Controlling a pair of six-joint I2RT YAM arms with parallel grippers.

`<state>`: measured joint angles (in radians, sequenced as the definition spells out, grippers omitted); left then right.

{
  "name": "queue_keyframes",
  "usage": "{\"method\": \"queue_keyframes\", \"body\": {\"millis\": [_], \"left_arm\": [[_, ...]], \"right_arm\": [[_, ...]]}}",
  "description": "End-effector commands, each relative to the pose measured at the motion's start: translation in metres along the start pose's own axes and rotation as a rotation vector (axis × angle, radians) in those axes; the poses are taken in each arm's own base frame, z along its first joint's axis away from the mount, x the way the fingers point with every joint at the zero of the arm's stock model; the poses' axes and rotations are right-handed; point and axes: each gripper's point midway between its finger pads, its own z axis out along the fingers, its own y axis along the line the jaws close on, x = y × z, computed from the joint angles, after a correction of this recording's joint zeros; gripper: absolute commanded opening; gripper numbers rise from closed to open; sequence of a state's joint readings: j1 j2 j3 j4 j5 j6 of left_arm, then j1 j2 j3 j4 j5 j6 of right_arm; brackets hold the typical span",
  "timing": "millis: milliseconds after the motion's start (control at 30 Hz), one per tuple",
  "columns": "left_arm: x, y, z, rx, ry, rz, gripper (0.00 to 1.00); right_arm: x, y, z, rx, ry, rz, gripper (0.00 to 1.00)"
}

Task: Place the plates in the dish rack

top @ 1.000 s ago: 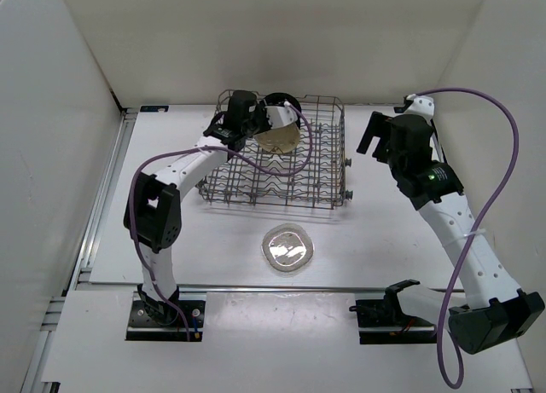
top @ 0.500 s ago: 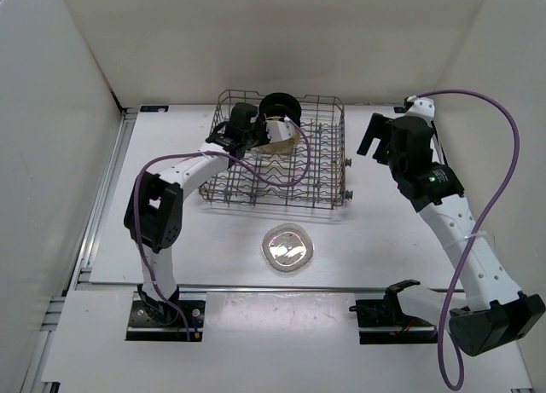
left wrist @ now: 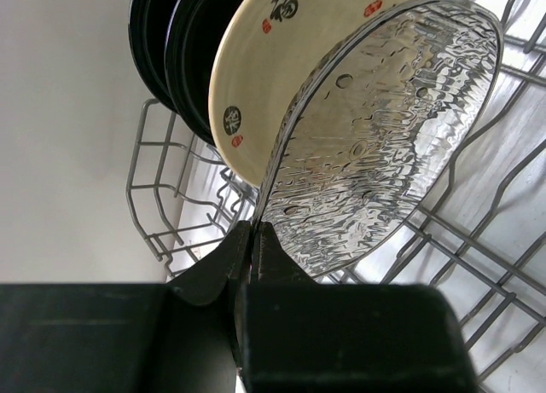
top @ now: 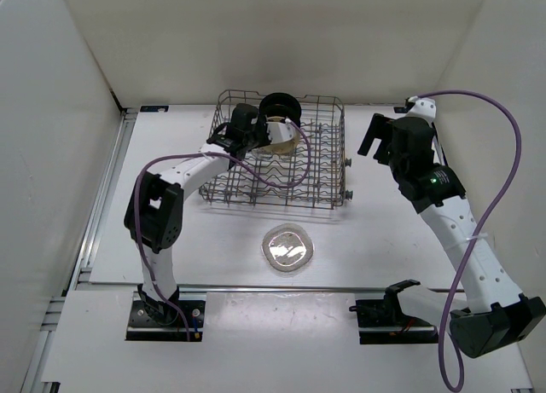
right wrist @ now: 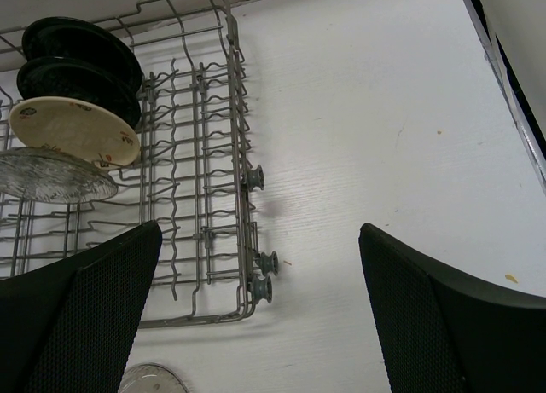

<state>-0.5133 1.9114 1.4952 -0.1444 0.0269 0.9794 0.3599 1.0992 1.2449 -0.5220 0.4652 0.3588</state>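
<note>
The grey wire dish rack (top: pixel 328 167) stands at the back middle of the table. Black plates (top: pixel 279 106) stand on edge at its far end, with the cream spotted plate (top: pixel 286 137) next to them. My left gripper (top: pixel 261 135) is inside the rack, shut on the rim of a clear plate (left wrist: pixel 384 129). That plate stands on edge against the cream plate (left wrist: pixel 281 60), in front of the black plates (left wrist: pixel 171 52). A second clear plate (top: pixel 287 248) lies flat on the table in front of the rack. My right gripper (top: pixel 375 135) is open and empty, right of the rack.
White walls close in the table on the left, back and right. In the right wrist view the rack's right side (right wrist: pixel 230 154) has small grey wheels (right wrist: pixel 260 286), and the flat clear plate (right wrist: pixel 149 380) shows at the bottom edge.
My left gripper has carried the clear plate down and back into the rack, beside the cream plate. In the last half second it has hardly moved. The right arm stays put.
</note>
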Motion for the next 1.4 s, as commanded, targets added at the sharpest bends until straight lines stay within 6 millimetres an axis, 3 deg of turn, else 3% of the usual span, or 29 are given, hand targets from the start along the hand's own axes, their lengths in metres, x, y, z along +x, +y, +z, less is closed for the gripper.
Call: {"method": "queue_keyframes", "body": {"millis": [0, 133, 233, 600, 900, 1167, 1367], "left_arm": [[-0.011, -0.012, 0.005, 0.026, -0.042, 0.013, 0.1], [-0.017, -0.026, 0.009, 0.052, -0.047, 0.023, 0.1], [-0.009, -0.038, 0.012, 0.076, -0.03, 0.013, 0.1], [0.002, -0.053, 0.013, 0.108, -0.008, 0.012, 0.1], [0.004, -0.053, 0.011, 0.103, 0.0, 0.004, 0.33], [-0.009, -0.031, -0.004, 0.051, -0.025, 0.005, 0.55], [-0.011, -0.026, -0.009, 0.036, -0.024, 0.014, 0.58]], "right_arm": [[-0.011, -0.002, -0.004, 0.0, -0.049, 0.019, 0.99], [-0.01, -0.005, -0.005, 0.008, -0.052, 0.019, 0.99], [-0.01, -0.005, -0.005, 0.008, -0.052, 0.019, 0.99], [-0.006, -0.005, -0.004, 0.011, -0.045, 0.015, 0.99], [-0.002, -0.005, -0.003, 0.006, -0.034, 0.012, 0.99], [-0.002, -0.005, -0.003, 0.006, -0.034, 0.012, 0.99], [-0.001, -0.003, -0.003, -0.003, -0.03, 0.021, 0.99]]}}
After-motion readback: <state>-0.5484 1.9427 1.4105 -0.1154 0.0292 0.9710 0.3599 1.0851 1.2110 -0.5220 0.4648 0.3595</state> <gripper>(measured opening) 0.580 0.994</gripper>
